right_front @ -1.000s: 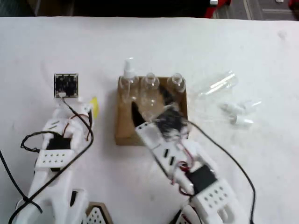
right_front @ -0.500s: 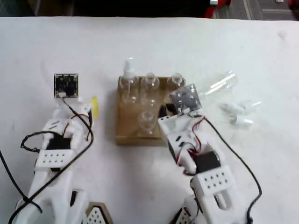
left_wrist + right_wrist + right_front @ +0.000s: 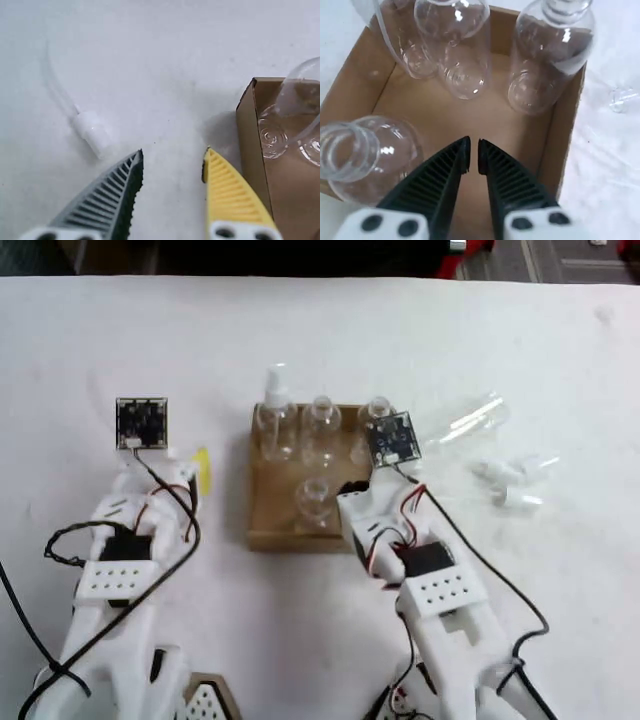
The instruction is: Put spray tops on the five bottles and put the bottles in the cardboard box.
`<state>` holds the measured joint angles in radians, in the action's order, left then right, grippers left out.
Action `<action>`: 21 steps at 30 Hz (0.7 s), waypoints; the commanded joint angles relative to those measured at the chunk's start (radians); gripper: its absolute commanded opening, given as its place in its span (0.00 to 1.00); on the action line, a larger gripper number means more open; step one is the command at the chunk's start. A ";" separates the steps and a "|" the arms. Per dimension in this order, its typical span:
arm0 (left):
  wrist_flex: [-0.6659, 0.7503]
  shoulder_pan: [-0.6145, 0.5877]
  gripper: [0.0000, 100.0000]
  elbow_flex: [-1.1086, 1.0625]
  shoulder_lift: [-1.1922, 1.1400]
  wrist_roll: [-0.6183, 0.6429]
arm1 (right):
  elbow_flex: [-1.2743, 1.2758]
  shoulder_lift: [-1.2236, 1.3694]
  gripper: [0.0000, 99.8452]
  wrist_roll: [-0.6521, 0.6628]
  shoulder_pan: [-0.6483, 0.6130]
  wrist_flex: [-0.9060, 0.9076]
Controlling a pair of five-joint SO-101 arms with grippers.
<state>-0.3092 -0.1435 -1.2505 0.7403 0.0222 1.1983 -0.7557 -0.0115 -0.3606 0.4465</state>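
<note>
The right hand hangs over the near right part of the box. Its black fingers are drawn to a narrow slit, gripping nothing and touching no bottle. Four bottles stand in the box. The back row of three lines the box's far wall, and its leftmost bottle wears a spray top. The front bottle, open-necked, stands at the box's near side, just beside the right hand. A fifth bottle lies on its side on the bench right of the box, with loose tops near it. The left hand hovers over the bench left of the box. Its gray and yellow fingers are moderately apart and hold nothing. Another top, tube attached, lies just past the gray finger, apart from the box.
</note>
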 commanded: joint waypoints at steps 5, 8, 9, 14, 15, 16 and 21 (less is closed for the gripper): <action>0.021 0.010 0.18 0.005 0.024 -0.009 | -0.041 0.084 0.01 -0.006 0.001 -0.079; 0.021 0.010 0.18 0.005 0.024 -0.009 | -0.041 0.091 0.01 -0.005 -0.024 -0.079; 0.021 0.010 0.18 0.005 0.024 -0.009 | -0.040 0.093 0.01 -0.005 -0.033 -0.079; 0.021 0.010 0.18 0.005 0.024 -0.011 | -0.034 0.093 0.01 -0.005 -0.047 -0.076; 0.021 0.010 0.18 0.005 0.024 -0.011 | -0.032 0.093 0.01 -0.005 -0.047 -0.074; 0.021 0.010 0.18 0.005 0.024 -0.011 | -0.032 0.093 0.01 -0.005 -0.047 -0.071; 0.021 0.010 0.18 0.005 0.024 -0.011 | -0.031 0.094 0.01 -0.005 -0.047 -0.071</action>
<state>-0.3092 -0.1435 -1.2505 0.7403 0.0222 1.1983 -0.6636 -0.0115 -0.3974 0.3882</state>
